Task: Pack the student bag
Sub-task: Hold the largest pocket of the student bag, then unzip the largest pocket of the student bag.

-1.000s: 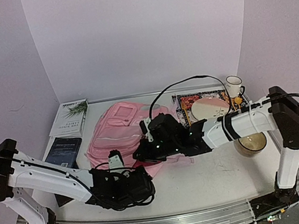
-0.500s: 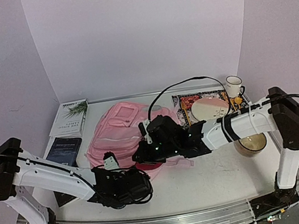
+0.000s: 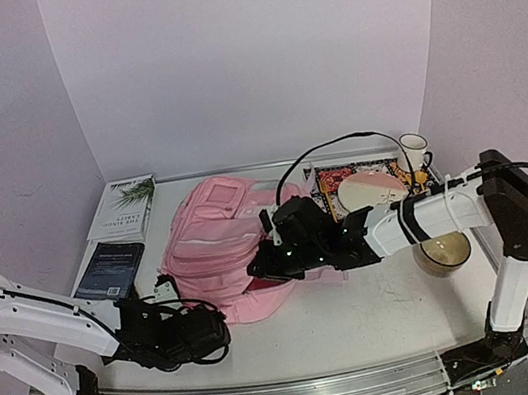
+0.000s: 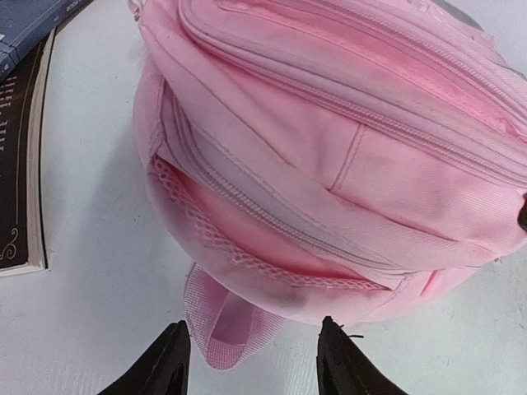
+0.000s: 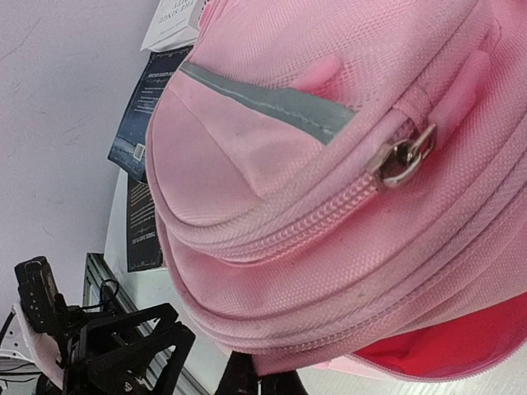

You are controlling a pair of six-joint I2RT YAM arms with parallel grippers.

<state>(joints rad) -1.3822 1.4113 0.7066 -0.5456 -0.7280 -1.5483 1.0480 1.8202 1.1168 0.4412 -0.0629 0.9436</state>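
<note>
The student bag [image 3: 216,246], a big soft pink backpack, lies in the middle of the table with its zipped pockets facing up. My right gripper [image 3: 256,268] is shut on the bag's near edge; in the right wrist view its black fingers [image 5: 257,383] pinch the fabric below the zip lines, close to a red opening [image 5: 445,346]. A metal zip pull [image 5: 403,156] shows higher up. My left gripper [image 4: 255,366] stands open just short of the bag [image 4: 329,148], and a pink strap loop [image 4: 222,325] lies between its fingertips without touching them.
A white book [image 3: 124,209] and a dark book [image 3: 111,268] lie left of the bag. At the right are a patterned mat [image 3: 327,190], a plate [image 3: 369,190], a mug [image 3: 413,150] and a bowl [image 3: 444,254]. A dark book's edge [image 4: 20,164] lies close to my left gripper.
My left arm has drawn back to the left along the near edge and its jaws have narrowed. The bag's near end has risen and puffed up in the right gripper's hold.
</note>
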